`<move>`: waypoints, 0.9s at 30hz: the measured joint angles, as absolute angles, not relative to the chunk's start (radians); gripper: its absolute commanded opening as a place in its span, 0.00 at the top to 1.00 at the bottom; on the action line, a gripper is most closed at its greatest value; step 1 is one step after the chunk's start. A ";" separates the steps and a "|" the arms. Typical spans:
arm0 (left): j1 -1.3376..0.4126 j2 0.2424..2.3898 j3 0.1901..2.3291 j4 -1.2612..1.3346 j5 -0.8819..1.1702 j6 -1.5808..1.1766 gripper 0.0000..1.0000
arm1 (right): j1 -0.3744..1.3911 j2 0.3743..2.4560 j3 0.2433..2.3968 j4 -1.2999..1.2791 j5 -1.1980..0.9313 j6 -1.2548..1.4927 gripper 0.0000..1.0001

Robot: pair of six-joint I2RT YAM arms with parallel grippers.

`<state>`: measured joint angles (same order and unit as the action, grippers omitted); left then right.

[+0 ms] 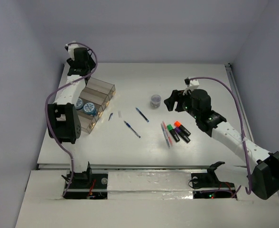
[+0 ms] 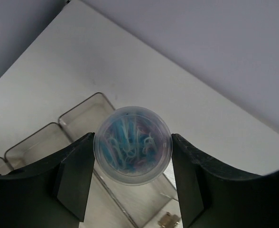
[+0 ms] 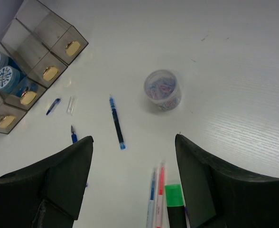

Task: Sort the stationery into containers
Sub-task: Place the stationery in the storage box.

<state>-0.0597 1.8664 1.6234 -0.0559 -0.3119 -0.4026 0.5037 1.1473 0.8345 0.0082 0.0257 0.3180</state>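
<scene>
Left gripper [image 2: 133, 154] poised over the far part of the containers [image 2: 80, 116], its dark fingers [image 2: 75, 180] pinching a clear round tub of paper clips [image 2: 132, 142] by opposite sides. The tub hangs above the open tops, and no contact with any wall is visible. Which compartment lies directly beneath it cannot be told from the wrist view. The step in hand is judged to be the deposit of this tub. It would go best with the tub centred over an unoccupied compartment and kept level, then lowered close to the floor before release, so that it neither tips nor rolls. The clear partitions are hard to see, so the descent should be slow and the finger tips kept off the rims. The fit looks close, and the jaws should open only as far as the walls allow. Patterned rolls [image 3: 5, 76] already sit in one of the nearer compartments. The right gripper [image 3: 134, 142] hovers above the table [image 1: 144, 76] with its fingers spread and nothing between them. Ahead of it a second tub [image 3: 162, 89] stands on the table, well apart from the containers, with a blue pen [image 3: 116, 121] and the markers [image 1: 180, 131] lying loose nearby
</scene>
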 measured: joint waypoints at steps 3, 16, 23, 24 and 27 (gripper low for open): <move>-0.016 1.899 1.623 -0.070 -0.300 -0.402 0.82 | 0.504 1.153 0.834 0.009 0.026 0.318 0.25; 0.001 2.024 1.618 -0.081 -0.292 -0.390 0.82 | 0.504 1.160 0.834 0.008 0.026 0.318 0.25; 0.001 2.047 1.618 -0.088 -0.295 -0.380 0.76 | 0.504 1.160 0.834 0.008 0.026 0.318 0.25; 0.001 2.047 1.618 -0.087 -0.295 -0.379 0.71 | 0.504 1.160 0.834 0.008 0.026 0.318 0.25; 0.001 2.047 1.618 -0.088 -0.295 -0.379 0.50 | 0.504 1.160 0.834 0.008 0.026 0.318 0.25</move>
<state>0.0013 2.0472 1.6180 -0.0879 -0.2951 -0.3786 0.5037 1.1603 0.8345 0.0078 0.0261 0.3176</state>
